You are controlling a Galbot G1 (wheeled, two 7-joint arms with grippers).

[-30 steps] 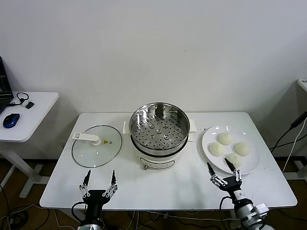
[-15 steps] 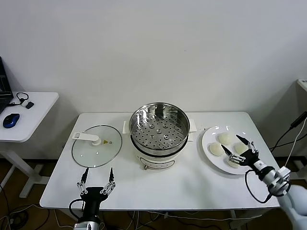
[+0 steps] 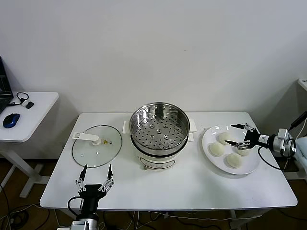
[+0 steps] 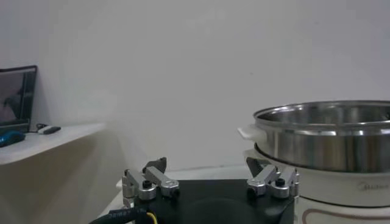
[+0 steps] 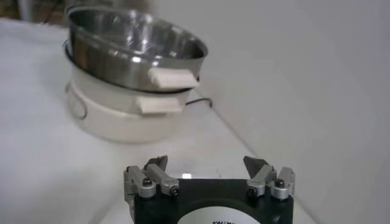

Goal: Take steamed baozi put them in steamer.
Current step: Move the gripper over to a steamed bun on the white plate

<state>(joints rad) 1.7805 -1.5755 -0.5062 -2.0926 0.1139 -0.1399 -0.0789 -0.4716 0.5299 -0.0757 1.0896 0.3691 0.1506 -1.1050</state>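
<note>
The steamer [image 3: 159,128] is a shiny steel pot with a perforated tray, standing on a white base at the table's middle. To its right, several white steamed baozi [image 3: 217,150] lie on a white plate [image 3: 250,165]. My right gripper [image 3: 231,134] reaches in from the right, well above the plate. It is open, and its fingers hang above the buns without holding one. In the right wrist view the right gripper [image 5: 206,163] is empty and faces the steamer [image 5: 134,45]; no baozi show there. My left gripper [image 3: 97,167] is parked open at the front left edge.
A round glass lid [image 3: 97,145] with a white handle lies flat left of the steamer. A small side table [image 3: 29,117] with a blue mouse stands farther left. A white wall rises behind. The steamer [image 4: 326,137] also fills the left wrist view's side.
My right arm has swung from the table's front edge out to the right. It now points back left over the plate. The left gripper has barely moved.
</note>
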